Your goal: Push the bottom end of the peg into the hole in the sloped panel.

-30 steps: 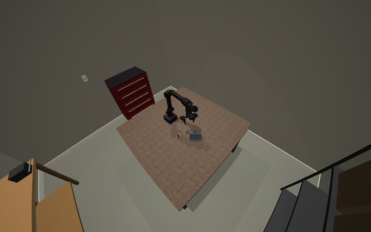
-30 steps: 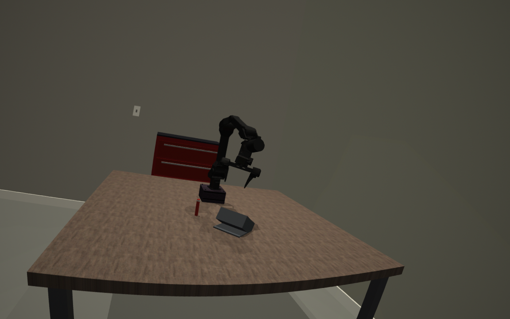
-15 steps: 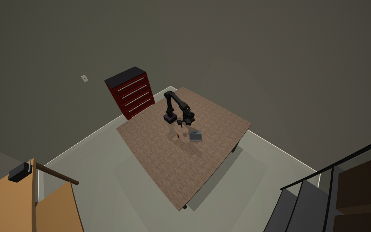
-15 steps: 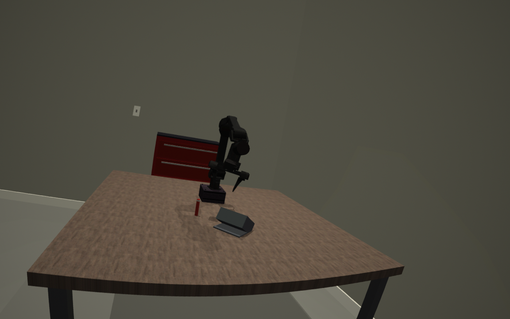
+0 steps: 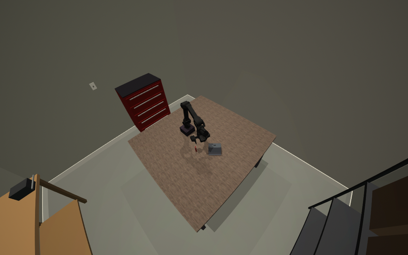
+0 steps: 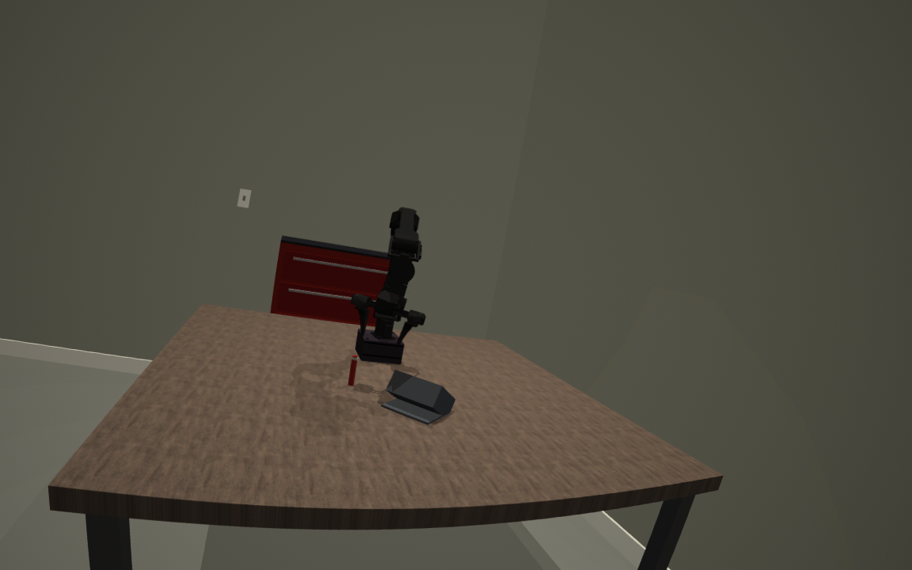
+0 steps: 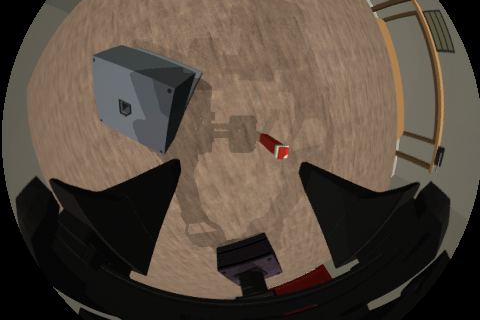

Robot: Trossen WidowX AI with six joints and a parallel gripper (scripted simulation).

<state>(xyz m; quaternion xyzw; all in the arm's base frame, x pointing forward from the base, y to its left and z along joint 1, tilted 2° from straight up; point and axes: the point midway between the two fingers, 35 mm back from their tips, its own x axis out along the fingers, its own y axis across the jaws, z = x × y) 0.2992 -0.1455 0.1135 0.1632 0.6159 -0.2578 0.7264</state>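
tool point(image 7: 239, 183) wide apart, holding nothing, above desk point(image 6: 233, 439) nr upright red peg point(image 7: 275, 146); panel point(image 7: 136, 94) just beside, apart from peg.
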